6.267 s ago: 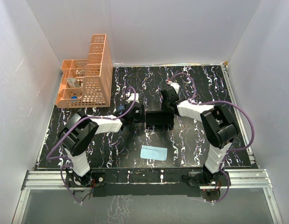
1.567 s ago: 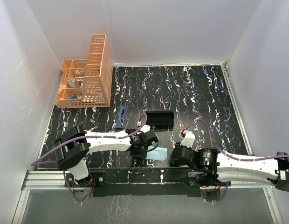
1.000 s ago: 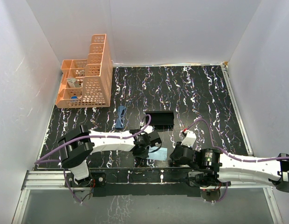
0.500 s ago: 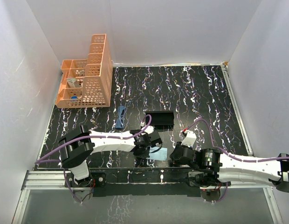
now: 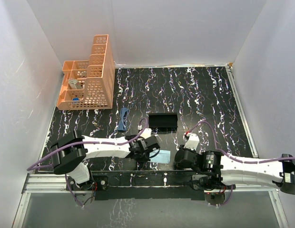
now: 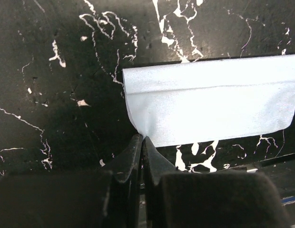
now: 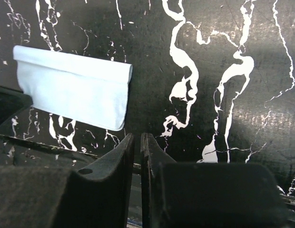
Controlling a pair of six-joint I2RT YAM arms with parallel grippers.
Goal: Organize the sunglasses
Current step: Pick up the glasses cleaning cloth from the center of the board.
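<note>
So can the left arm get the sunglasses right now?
Probably yes, once it lets go. The left gripper is pinched shut on a corner of the cloth. The sunglasses lie uncovered on the table just beyond that arm, with nothing on top of them.

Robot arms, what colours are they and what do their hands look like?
Both the left arm and right arm are white tubes with chunky black joints. A thin purple cable loops along each one. The left hand and right hand each have two flat black fingers.
</note>
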